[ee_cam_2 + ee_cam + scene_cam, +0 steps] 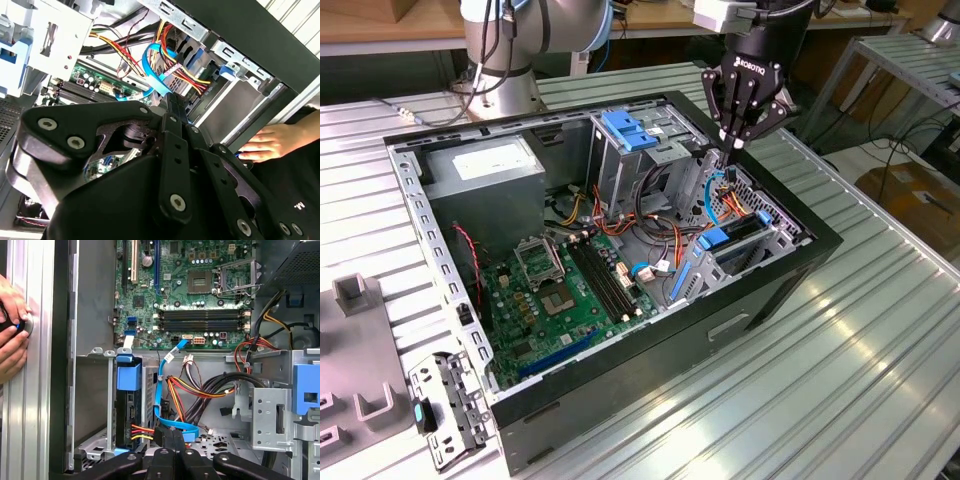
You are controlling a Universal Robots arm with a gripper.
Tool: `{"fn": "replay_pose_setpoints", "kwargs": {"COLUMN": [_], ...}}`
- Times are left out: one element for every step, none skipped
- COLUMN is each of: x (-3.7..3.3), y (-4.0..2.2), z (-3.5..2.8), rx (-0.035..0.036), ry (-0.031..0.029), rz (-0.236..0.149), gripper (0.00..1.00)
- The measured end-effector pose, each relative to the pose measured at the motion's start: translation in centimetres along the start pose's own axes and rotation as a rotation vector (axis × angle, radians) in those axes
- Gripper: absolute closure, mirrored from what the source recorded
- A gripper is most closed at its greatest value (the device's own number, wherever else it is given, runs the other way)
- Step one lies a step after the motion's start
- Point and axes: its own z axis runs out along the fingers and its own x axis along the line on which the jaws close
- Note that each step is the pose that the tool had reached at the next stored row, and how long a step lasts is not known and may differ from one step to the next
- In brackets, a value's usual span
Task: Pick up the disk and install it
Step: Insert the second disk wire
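The disk (718, 241) sits edge-up in the drive bay at the case's front corner, on the exterior view's right. Its blue carrier tab (129, 375) tops the dark drive body (125, 407), and red, yellow and orange wires run up to its lower end. My gripper (733, 142) hangs above the case just behind that bay, its fingers (172, 440) pressed together and pointing down at the blue flat cable (172, 422). Nothing shows between the fingers. In the second wrist view the gripper's black linkage (170, 150) covers much of the case interior.
A person's hand (12, 335) rests on the ribbed table beside the case wall, also seen as a hand (267, 144). Inside the case are the green motherboard (560, 290), the grey power supply (495, 165), the drive cage's blue latch (625, 130) and cable bundles. A loose bracket (445, 405) lies on the table.
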Motion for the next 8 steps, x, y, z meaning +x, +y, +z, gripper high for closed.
{"fn": "replay_pose_setpoints", "kwargs": {"x": [-0.01,-0.02,-0.03,-0.05,-0.07,-0.10,-0.15,-0.17], "y": [0.00,0.00,0.00,0.00,0.00,0.00,-0.01,0.00], "z": [0.02,0.08,0.15,0.25,0.30,0.39,0.46,0.47], "rx": [0.0000,0.0000,0.0000,-0.0002,-0.0003,-0.0003,-0.0004,-0.0002], "ry": [0.0003,0.0025,0.0069,0.0153,0.0202,0.0244,0.0291,0.0404], "rz": [0.000,0.000,0.000,0.000,0.000,0.000,0.000,0.000], "gripper": [0.89,0.89,0.89,0.89,0.89,0.89,0.89,0.89]}}
